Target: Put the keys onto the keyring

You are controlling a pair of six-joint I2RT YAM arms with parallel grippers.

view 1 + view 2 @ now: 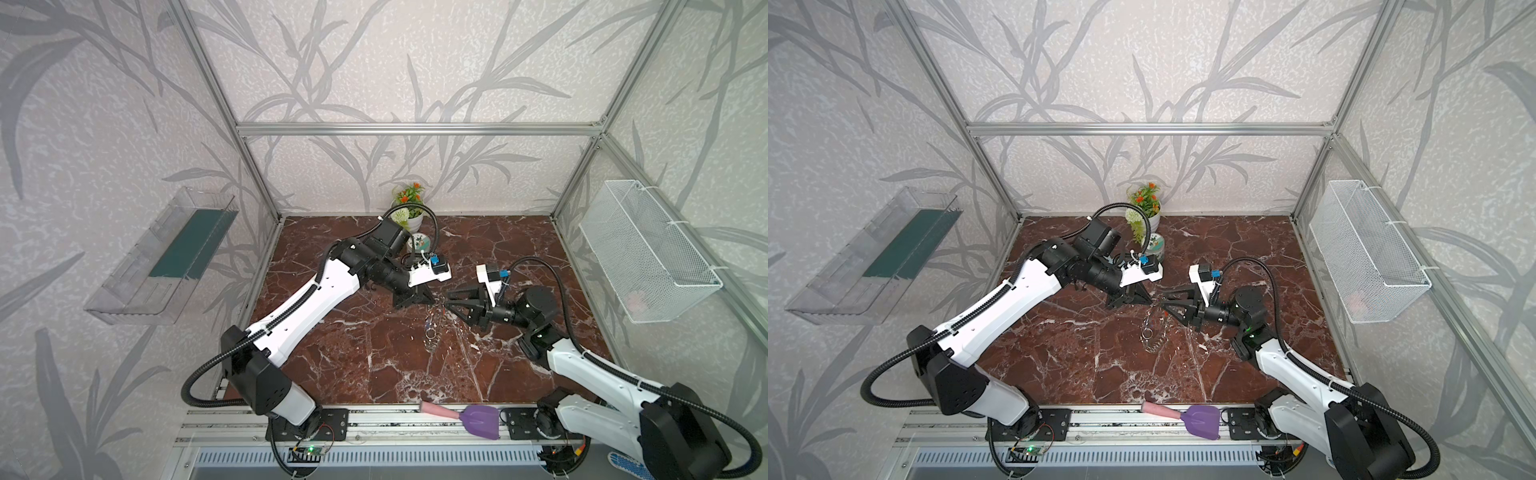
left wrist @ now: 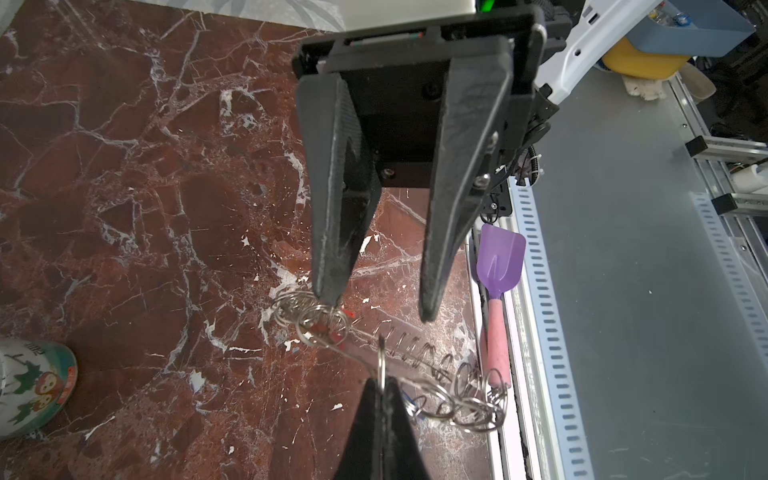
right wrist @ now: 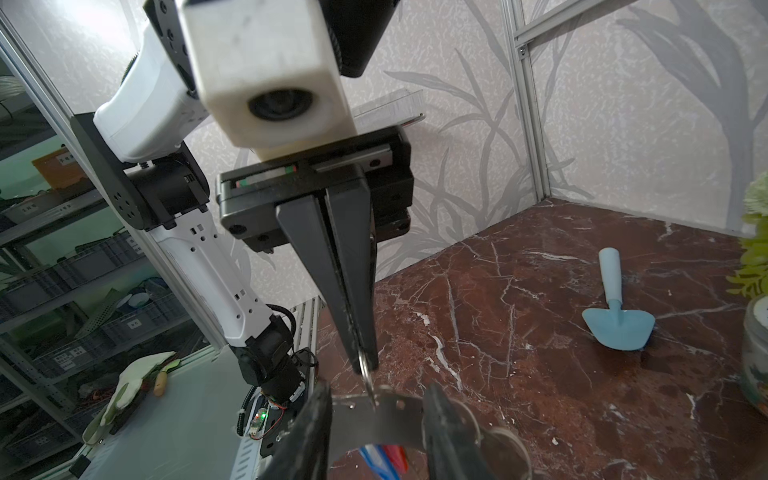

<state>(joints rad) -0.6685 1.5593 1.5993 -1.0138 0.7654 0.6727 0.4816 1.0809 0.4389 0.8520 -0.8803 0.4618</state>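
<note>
Between the two pincers, over mid-table, the keyring (image 1: 434,328) hangs edge-on, its little wire rings dangling! Left pincer (image 3: 365,365) is clenched tight on one wire ring at the rim. Right pincer (image 2: 376,307) stands released, fingers apart, one tip touching the ring cluster. Just under the metal band peek the keys (image 3: 382,455), blue and red heads. Below lies the marble table (image 1: 353,365), with a purple shovel (image 1: 480,419) on the front rail and a blue shovel (image 3: 615,320) well apart.
</note>
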